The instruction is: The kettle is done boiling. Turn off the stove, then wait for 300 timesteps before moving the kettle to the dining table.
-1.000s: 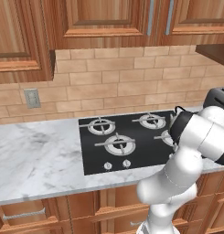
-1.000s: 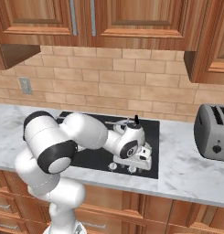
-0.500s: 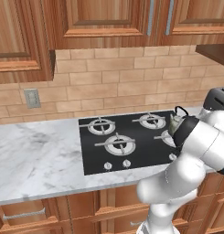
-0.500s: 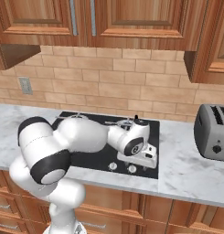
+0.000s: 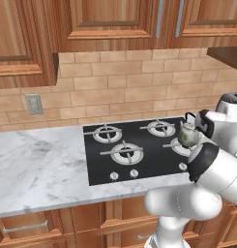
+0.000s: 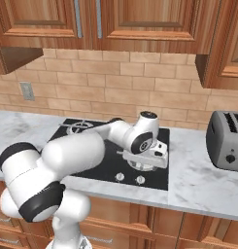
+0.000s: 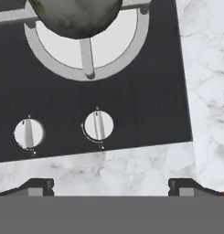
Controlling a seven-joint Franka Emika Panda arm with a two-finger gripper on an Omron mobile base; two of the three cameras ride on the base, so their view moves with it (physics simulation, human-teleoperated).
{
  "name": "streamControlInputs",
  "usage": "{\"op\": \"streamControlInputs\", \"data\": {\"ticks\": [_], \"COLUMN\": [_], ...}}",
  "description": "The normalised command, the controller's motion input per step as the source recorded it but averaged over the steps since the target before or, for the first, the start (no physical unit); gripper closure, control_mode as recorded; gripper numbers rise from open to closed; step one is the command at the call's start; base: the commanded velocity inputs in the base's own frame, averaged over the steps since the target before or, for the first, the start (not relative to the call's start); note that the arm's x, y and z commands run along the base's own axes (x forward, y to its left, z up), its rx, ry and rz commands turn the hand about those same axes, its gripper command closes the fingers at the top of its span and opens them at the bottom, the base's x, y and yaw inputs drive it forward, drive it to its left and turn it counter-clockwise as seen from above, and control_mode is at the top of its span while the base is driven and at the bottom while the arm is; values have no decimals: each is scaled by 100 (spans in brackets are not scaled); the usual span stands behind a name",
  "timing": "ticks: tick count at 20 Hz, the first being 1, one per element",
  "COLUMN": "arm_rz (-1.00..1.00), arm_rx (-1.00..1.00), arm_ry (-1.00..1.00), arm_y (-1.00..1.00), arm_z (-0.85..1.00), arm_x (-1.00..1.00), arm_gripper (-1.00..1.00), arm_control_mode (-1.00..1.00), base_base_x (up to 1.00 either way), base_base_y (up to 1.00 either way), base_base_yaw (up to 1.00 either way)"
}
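Note:
The small grey-green kettle (image 5: 187,134) sits on the front right burner of the black stove (image 5: 139,150); its rounded body (image 7: 77,16) fills the top of the hand view. My gripper (image 7: 111,188) hangs open over the stove's front edge. Its two fingertips (image 7: 38,185) stand wide apart with nothing between them. Two silver knobs (image 7: 98,125) lie just ahead of it, below the burner ring (image 7: 88,68). In the right base view my hand hides the kettle. The dining table is out of view.
A marble counter (image 5: 42,169) runs on both sides of the stove. A grey toaster (image 6: 226,141) stands at the right end. Wooden cabinets (image 6: 140,24) hang above a brick backsplash. Two more knobs (image 5: 124,174) sit at the stove's front left.
The arm's elbow has swung down and to the side while the hand has stayed over the stove's front right corner. The jaws remain open and the kettle has not moved.

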Motion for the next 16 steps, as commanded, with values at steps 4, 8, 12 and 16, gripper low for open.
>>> {"op": "streamControlInputs", "data": {"ticks": [4,8,12,16], "arm_rz": [0,0,0,3], "arm_rx": [0,0,0,0], "arm_ry": [0,0,0,-1], "arm_y": [0,2,1,6], "arm_z": [69,63,37,13], "arm_x": [0,0,3,16], "arm_gripper": [-100,-100,-100,-100], "arm_control_mode": [-100,-100,-100,-100], "base_base_x": [0,0,0,0], "base_base_y": [0,0,0,0], "base_base_yaw": [0,0,0,0]}}
